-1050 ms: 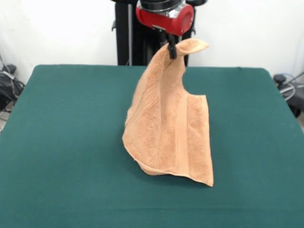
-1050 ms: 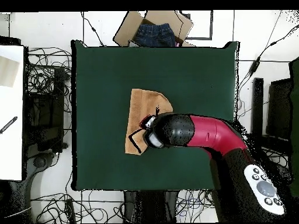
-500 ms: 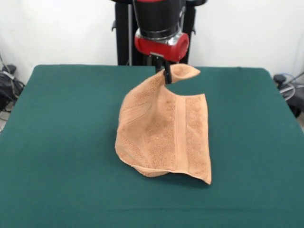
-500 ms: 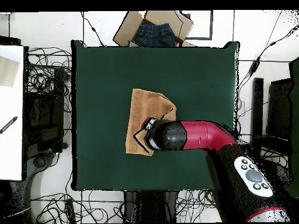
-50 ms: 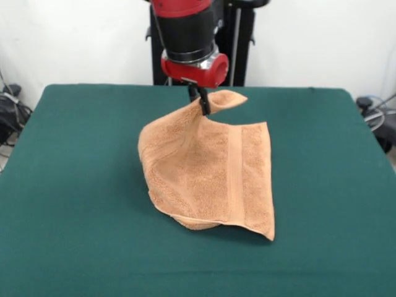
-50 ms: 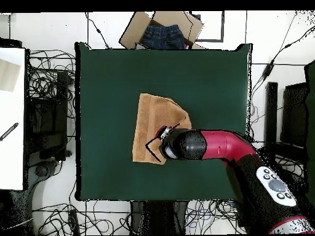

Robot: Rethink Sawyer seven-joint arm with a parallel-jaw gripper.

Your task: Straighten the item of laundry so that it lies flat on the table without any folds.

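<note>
The item of laundry, a light orange-tan terry towel with a woven band down its right part, lies near the middle of the dark green table. One corner is lifted off the cloth and the towel is draped and folded under itself at the left and front. My gripper is shut on that raised corner, which curls over to the right of the fingers. From overhead, the towel shows as a tan patch partly covered by the red arm, and the gripper sits over its lower right part.
An open cardboard box holding blue jeans sits just beyond the table's top edge in the overhead view. Tangled cables lie on the floor around the table. A white surface stands at the left.
The gripper has moved down and to the left in the front view, still holding the towel's corner. The towel has sagged lower and spread wider on the table.
</note>
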